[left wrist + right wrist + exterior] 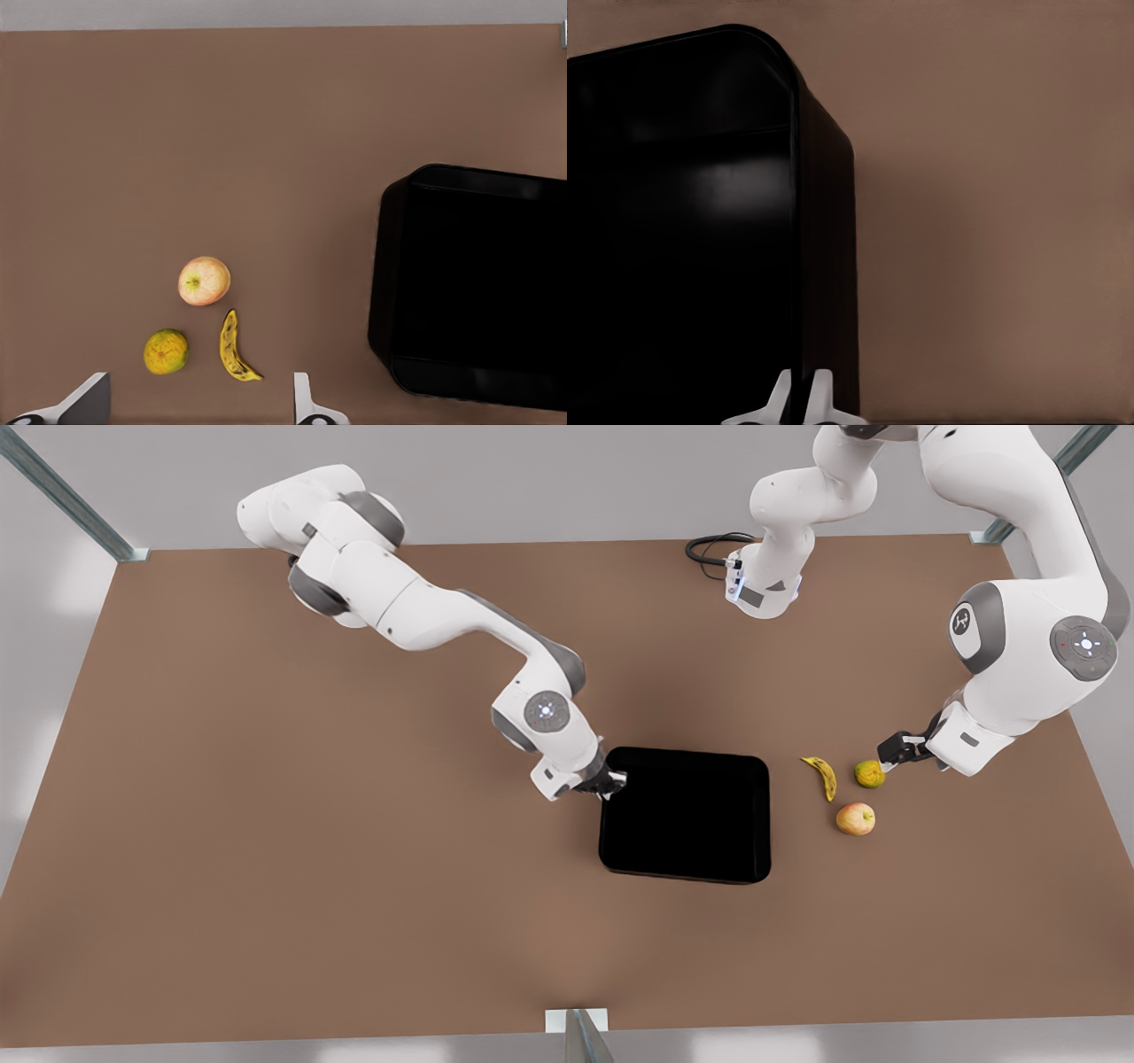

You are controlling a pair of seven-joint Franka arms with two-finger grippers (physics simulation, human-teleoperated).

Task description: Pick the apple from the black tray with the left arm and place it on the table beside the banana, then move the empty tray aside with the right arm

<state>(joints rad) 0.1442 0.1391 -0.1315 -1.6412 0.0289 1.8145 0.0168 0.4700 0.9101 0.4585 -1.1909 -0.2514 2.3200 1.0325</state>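
the apple (855, 818) lies on the brown tabletop (266, 824), out of the black tray (687, 815), just beside the banana (823, 776) and near a smaller orange-green fruit (870, 773). the three fruits form a tight group on the front view's right of the tray, apart from it. the tray lies flat and holds nothing.

the left claw (892, 754) hangs just beside the orange-green fruit, on the side away from the tray. in the left wrist view its fingers (87, 400) stand wide apart with nothing between them, above the apple (204, 281), the banana (236, 347) and the orange-green fruit (166, 351).

the right claw (609, 782) sits at the tray's rim on the front view's left, near the far corner. in the right wrist view its fingertips (778, 396) are pinched close on either side of the tray's raised rim (799, 266).
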